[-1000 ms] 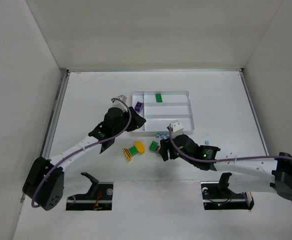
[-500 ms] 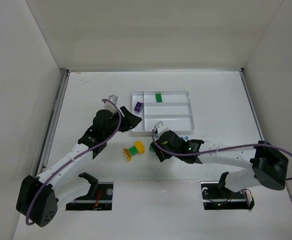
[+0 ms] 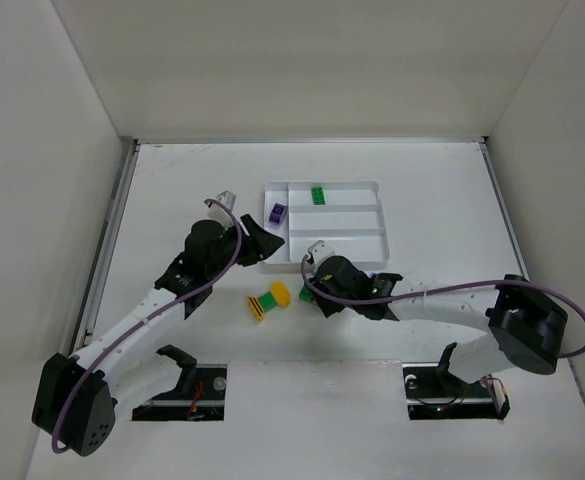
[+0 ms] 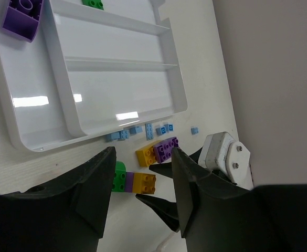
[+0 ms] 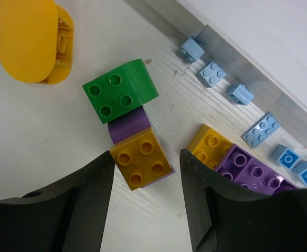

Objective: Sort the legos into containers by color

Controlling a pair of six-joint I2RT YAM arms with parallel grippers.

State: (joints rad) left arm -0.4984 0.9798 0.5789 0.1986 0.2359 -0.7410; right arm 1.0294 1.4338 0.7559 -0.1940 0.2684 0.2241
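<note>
Legos (image 5: 119, 93) joined green, purple, orange, studs up, right gripper (image 5: 146, 154) parted astride orange brick (image 5: 141, 165), left gripper (image 4: 143, 151) parted, empty

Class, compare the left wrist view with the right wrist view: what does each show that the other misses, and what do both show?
Only left wrist: the inside of the tray, with a purple brick in its narrow section and a green brick in a long one. Only right wrist: a rounded yellow piece. Both: the green-purple-yellow stack and light-blue bricks.

White table (image 3: 442, 190), plain white walls (image 3: 302, 60) on three sides, even light
</note>
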